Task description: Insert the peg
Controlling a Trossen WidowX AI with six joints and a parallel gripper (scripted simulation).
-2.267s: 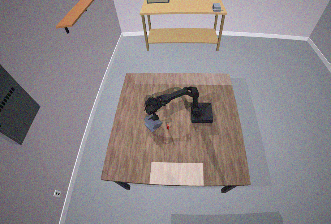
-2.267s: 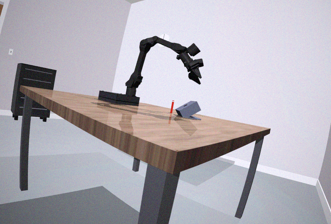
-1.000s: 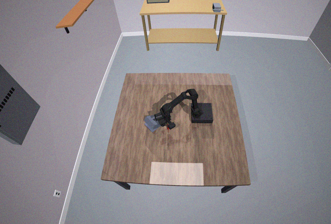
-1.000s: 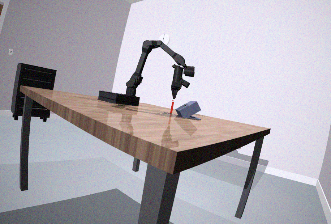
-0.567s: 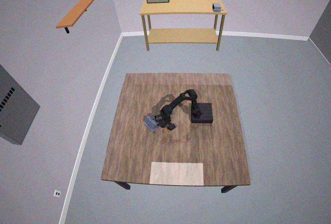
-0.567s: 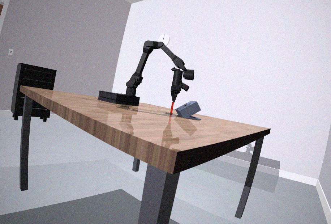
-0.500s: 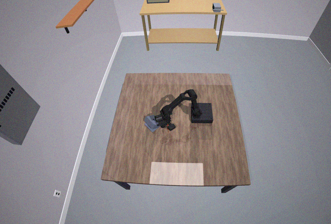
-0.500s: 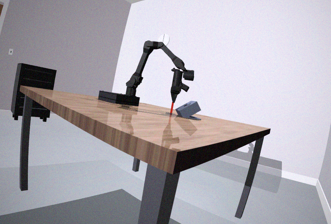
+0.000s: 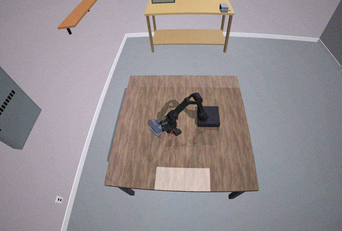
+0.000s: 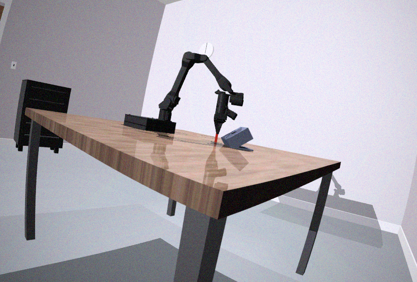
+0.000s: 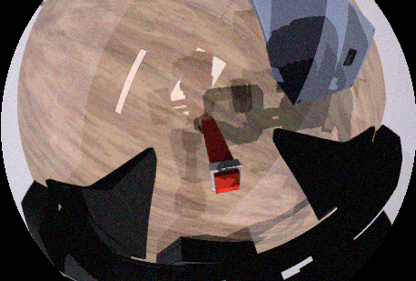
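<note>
You have one claw (image 9: 174,131) (image 10: 217,132) (image 11: 216,144) with two fingers; one red peg (image 9: 173,131) (image 10: 216,137) (image 11: 226,181); one sloped panel (image 9: 155,126) (image 10: 237,137) (image 11: 318,45) with one hole (image 11: 350,57); one table (image 9: 221,156) (image 10: 134,150) (image 11: 91,118); one wall shelf (image 9: 81,10) at far left; one workbench (image 9: 190,6) at the far side, with two boards and four legs.

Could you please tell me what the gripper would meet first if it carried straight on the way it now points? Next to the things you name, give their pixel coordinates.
Probably the tabletop (image 9: 182,156) (image 10: 141,140) (image 11: 91,150), with the red peg (image 10: 216,138) (image 11: 226,181) passing between the open jaws, though depth is hard to judge.
</note>
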